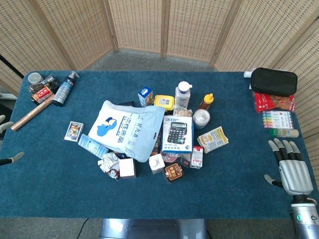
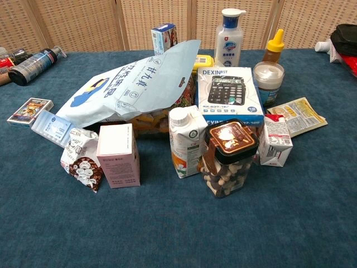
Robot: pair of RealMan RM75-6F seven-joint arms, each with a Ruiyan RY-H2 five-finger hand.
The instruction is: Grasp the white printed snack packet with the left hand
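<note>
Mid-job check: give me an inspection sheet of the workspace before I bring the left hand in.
Surface: table under blue cloth, no spills seen.
Job's things: white printed snack packet, crumpled, at the pile's near left corner, against the pink box; not held.
Clutter: large blue-and-white bag leaning over the pile; calculator box; milk carton; brown-lidded jar; black pouch and marker set far right.
Hands: left hand only fingertips at the left edge, apart, holding nothing; right hand open, fingers straight, clear of the pile.
Cables: nothing seen.
Surroundings: woven folding screens behind the table.
</note>
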